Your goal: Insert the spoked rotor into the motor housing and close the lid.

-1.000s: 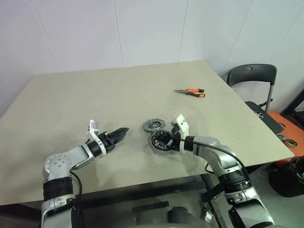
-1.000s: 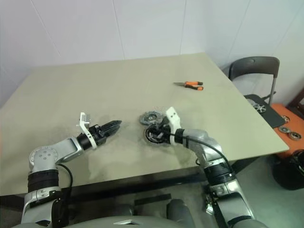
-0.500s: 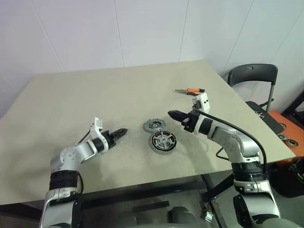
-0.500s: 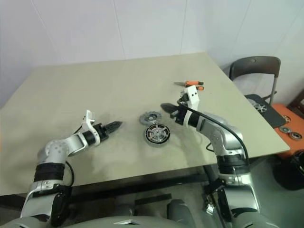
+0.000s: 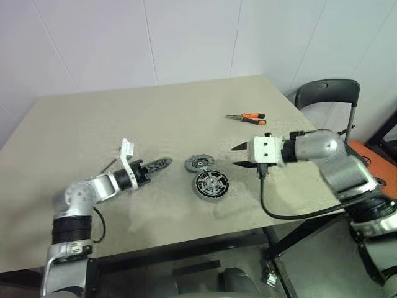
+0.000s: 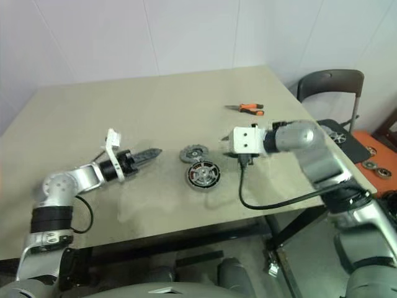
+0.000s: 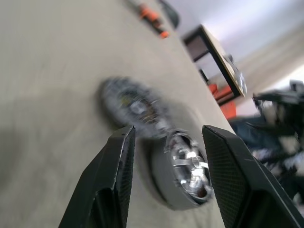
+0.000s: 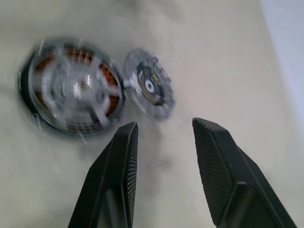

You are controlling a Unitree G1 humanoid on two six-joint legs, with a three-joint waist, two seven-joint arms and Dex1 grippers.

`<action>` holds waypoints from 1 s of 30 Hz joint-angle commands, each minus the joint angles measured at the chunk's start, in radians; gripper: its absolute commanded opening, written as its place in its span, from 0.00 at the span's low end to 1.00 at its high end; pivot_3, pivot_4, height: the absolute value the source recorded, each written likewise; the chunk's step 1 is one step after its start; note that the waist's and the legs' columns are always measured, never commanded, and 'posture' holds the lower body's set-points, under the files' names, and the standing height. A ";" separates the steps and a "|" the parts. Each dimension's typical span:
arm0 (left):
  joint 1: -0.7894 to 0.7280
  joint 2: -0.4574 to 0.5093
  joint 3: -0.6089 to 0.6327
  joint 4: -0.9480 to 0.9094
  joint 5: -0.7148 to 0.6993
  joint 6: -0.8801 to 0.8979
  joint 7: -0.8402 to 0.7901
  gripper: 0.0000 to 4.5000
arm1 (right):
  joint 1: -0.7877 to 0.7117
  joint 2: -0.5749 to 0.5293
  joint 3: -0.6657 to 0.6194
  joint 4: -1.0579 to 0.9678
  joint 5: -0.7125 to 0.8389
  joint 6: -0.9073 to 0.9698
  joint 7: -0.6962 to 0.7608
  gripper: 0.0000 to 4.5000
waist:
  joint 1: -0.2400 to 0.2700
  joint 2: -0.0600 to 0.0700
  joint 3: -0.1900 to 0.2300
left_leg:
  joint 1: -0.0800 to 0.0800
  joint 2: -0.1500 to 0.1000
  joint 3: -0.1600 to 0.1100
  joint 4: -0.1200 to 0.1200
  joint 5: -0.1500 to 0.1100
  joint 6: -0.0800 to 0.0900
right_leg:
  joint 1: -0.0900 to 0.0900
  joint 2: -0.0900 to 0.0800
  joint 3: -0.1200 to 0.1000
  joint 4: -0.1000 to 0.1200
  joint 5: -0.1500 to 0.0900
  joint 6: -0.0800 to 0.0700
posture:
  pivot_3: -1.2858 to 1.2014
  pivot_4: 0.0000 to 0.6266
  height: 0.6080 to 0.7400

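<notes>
The motor housing [image 5: 200, 190], a dark ring, lies flat near the middle of the table. The shiny spoked rotor [image 5: 211, 184] sits inside it, over copper windings that show in the right wrist view. The lid [image 5: 198, 163], a dull grey toothed disc, lies on the table just behind the housing and touches its rim. My left gripper [image 5: 159, 164] hovers left of the lid, open and empty. My right gripper [image 5: 239, 156] hangs above the table to the right of both parts, open with nothing between its fingers. Its wrist view shows the housing [image 8: 71, 90] and lid [image 8: 147, 85].
Orange-handled pliers [image 5: 247, 117] lie on the table toward the far right. A dark chair [image 5: 325, 99] stands beyond the table's right edge, with an orange thing [image 5: 372, 158] on the floor behind it. The tabletop [image 5: 93, 124] is bare on the left.
My right gripper left the housing, rose and swung to the right, rolled over and went from shut to open. The left gripper lifted a little. Housing, rotor and lid stayed put.
</notes>
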 commanded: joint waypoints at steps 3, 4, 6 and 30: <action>0.022 0.125 -0.037 -0.143 0.004 -0.006 -0.124 0.53 | -0.082 -0.020 0.106 0.195 -0.085 -0.453 0.200 0.42 | -0.009 -0.001 0.001 | 0.000 -0.001 0.000 -0.001 0.000 0.001 | 0.002 -0.002 0.000 -0.003 0.000 0.000 | 0.52 0.00 1.00; 0.027 0.129 -0.033 -0.153 -0.002 -0.003 -0.125 0.53 | -0.099 -0.010 0.120 0.236 -0.100 -0.512 0.210 0.42 | -0.009 0.000 0.001 | 0.000 -0.002 0.000 -0.001 0.000 0.001 | 0.002 -0.003 0.001 -0.003 0.001 -0.001 | 0.52 0.00 1.00; 0.038 0.121 -0.019 -0.170 -0.012 0.004 -0.111 0.53 | -0.126 0.022 0.147 0.294 -0.112 -0.586 0.230 0.42 | -0.009 0.000 0.002 | -0.001 -0.002 0.001 0.000 0.000 0.000 | 0.001 -0.003 0.001 -0.003 0.002 -0.003 | 0.52 0.00 1.00; 0.161 -0.008 0.016 -0.270 -0.064 0.027 0.072 0.53 | -0.278 0.270 0.242 0.726 -0.325 -0.798 0.096 0.42 | -0.016 0.000 0.003 | 0.003 -0.001 0.000 0.002 0.001 -0.001 | 0.002 0.000 0.002 0.004 0.004 -0.008 | 0.52 0.00 1.00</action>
